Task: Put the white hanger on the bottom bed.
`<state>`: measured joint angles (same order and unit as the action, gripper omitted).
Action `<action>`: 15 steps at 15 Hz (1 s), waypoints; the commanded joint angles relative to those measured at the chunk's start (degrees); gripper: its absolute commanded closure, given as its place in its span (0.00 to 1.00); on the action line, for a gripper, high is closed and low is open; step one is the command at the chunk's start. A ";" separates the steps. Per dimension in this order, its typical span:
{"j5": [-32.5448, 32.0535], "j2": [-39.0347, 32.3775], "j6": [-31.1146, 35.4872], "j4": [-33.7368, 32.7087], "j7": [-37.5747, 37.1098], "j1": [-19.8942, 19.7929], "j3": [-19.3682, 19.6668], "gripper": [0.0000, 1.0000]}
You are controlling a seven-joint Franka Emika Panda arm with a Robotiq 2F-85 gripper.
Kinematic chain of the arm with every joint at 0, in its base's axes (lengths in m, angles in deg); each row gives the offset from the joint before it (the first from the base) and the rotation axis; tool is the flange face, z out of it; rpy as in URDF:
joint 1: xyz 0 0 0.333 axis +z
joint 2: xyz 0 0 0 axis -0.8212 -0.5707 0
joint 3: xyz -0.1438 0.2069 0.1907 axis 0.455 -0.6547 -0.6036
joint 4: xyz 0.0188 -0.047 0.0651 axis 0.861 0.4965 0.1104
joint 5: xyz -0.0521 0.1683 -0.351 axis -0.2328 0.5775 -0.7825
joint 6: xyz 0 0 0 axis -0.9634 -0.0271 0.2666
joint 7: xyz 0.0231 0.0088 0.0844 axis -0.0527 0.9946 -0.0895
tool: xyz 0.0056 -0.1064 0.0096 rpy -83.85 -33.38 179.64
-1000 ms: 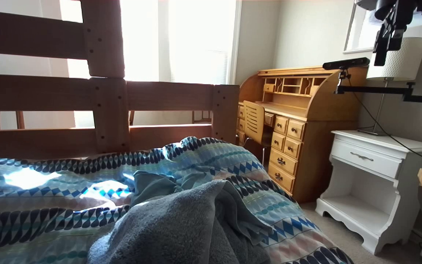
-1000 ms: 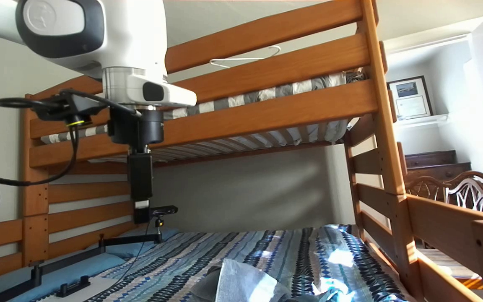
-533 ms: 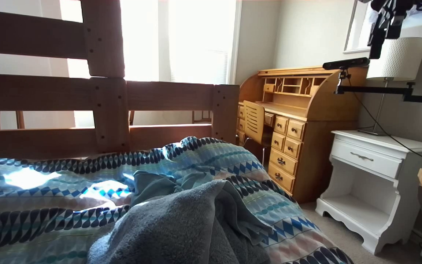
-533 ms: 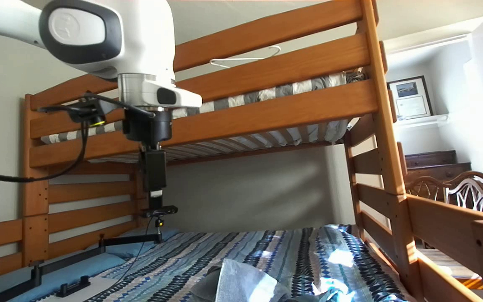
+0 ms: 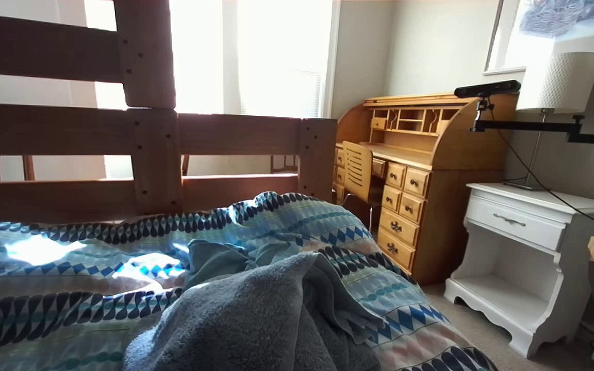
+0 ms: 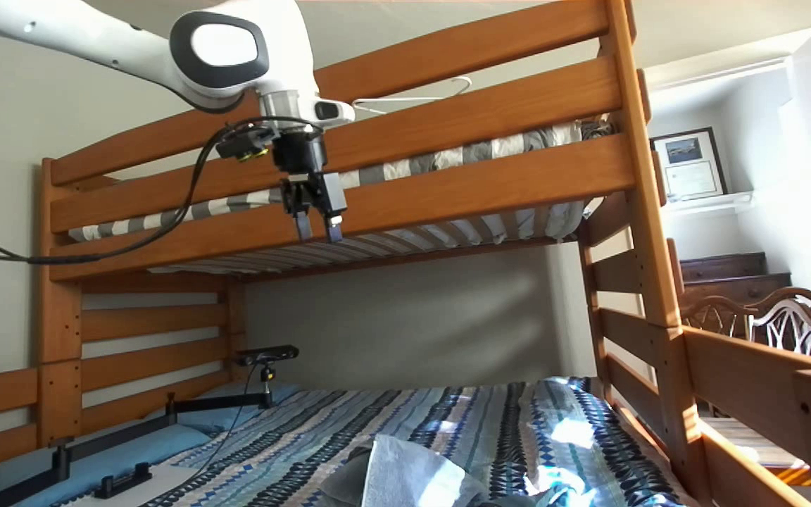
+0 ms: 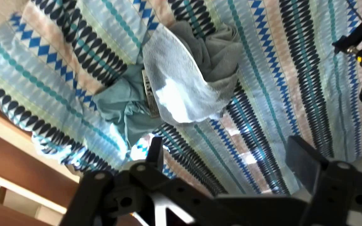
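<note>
The white hanger (image 6: 412,98) can be spotted through the gap between the top two rails (image 6: 462,51) of the upper bunk (image 6: 448,198), above and right of the gripper (image 6: 319,234), which is spread nice and wide. The bottom bed (image 6: 476,429) is seen way below, grey blanket (image 6: 412,470) bunched on its near side.

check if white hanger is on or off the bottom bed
Off: an exterior view shows the white hanger behind the upper bunk's rail.
</note>
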<state>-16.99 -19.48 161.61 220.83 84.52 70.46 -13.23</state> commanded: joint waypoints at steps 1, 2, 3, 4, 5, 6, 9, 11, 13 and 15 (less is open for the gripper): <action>0.04 -10.11 2.69 -13.41 -1.56 0.45 -2.68 0.00; -0.10 -12.11 2.91 -16.79 -1.93 0.48 -3.37 0.00; -0.10 -13.98 2.74 -20.26 -2.41 0.42 -4.10 0.00; 0.34 -15.67 2.09 -23.50 -3.67 0.33 -4.60 0.00; 0.96 -17.26 1.34 -26.70 -5.17 0.25 -4.84 0.00; 3.05 -18.90 -0.98 -30.43 -7.00 0.50 -4.37 0.00; 6.25 -22.05 -4.74 -38.14 -12.62 -0.29 -4.18 0.00; 9.71 -23.82 -9.11 -42.40 -15.69 -0.77 -3.39 0.00; 8.50 -21.41 -6.86 -38.61 -13.65 -1.18 -4.15 0.00; 10.63 -22.72 -9.26 -41.40 -14.05 -1.44 -3.55 0.00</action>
<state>-6.49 -42.01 152.63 179.84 70.47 70.02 -15.90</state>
